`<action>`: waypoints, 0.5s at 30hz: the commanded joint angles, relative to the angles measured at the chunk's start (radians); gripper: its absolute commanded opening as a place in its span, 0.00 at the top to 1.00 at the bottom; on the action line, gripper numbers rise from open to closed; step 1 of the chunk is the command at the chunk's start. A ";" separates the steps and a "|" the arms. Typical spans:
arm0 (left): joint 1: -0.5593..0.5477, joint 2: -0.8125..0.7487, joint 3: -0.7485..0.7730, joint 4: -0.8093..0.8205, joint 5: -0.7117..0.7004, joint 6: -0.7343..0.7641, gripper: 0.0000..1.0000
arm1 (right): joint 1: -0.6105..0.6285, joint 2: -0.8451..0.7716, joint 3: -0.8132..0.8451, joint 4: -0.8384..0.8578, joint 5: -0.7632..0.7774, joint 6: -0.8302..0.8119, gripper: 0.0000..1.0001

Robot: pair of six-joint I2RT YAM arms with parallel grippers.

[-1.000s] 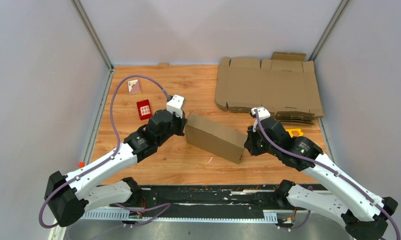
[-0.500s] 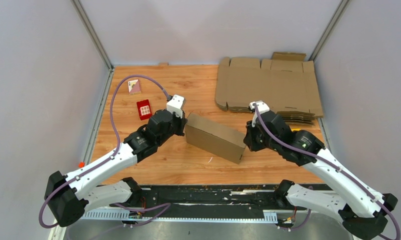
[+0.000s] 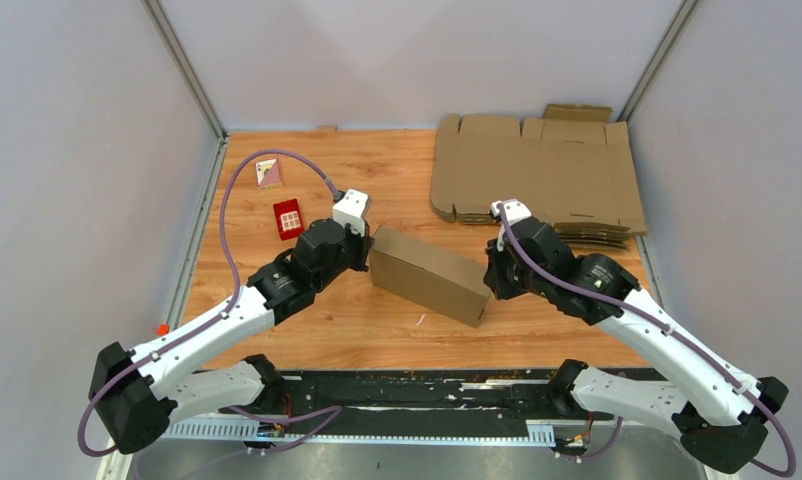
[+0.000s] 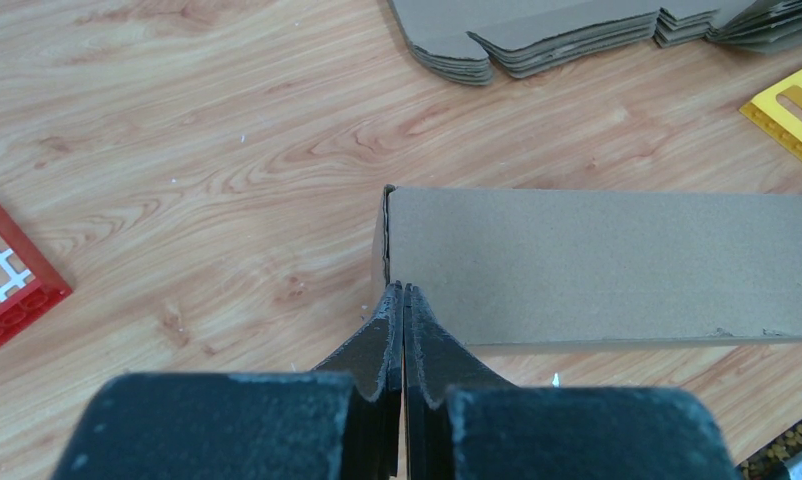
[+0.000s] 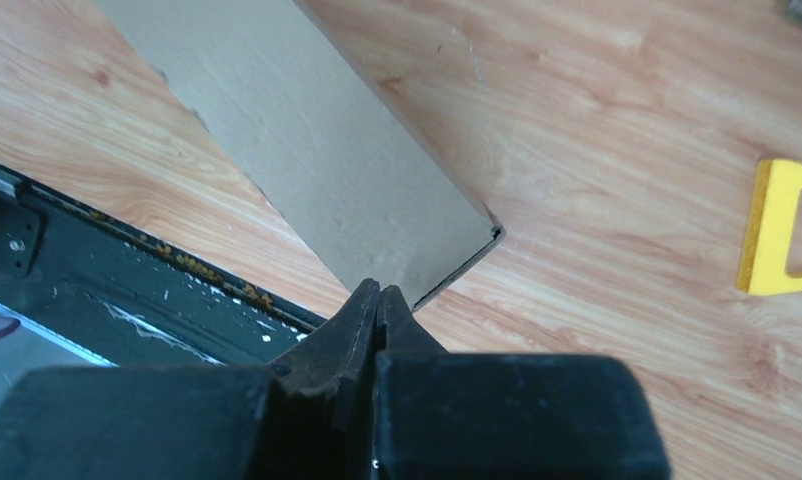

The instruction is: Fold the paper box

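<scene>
Heads up, both of your grippers are pinched fully shut with nothing between the fingers. On the left wrist view, your left gripper [image 4: 404,300] has its black tips pressed together right at the left end of the paper box [image 4: 597,265], at the corner where the end flap meets the long side. On the right wrist view, your right gripper [image 5: 379,292] is shut the same way, its tips at the box's right end, just beside the nearest corner. Can't tell for sure if either one is actually touching the cardboard or only a hair off.

The box itself lies around the middle of the table [image 3: 377,340], a bit toward the near edge. It sits at a slant, the right end nearer you and the left end farther back. It's plain matte brown cardboard, already closed up into a long, low rectangular block with crisp edges. The table is pale wood grain.

Farther back on the left there's a small red box [image 3: 288,218]. Right of the box lies a flat yellow plastic piece [image 5: 777,230]. The far right corner holds a pile of flat cardboard sheets [image 3: 537,175].
</scene>
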 commanded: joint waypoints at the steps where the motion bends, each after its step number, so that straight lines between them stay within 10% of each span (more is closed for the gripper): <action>1: -0.004 0.012 0.005 -0.092 0.027 -0.001 1.00 | 0.003 0.000 0.077 -0.015 0.071 -0.036 1.00; 15: -0.004 0.002 0.019 -0.101 0.029 0.001 1.00 | -0.005 0.000 -0.001 0.018 0.077 -0.037 1.00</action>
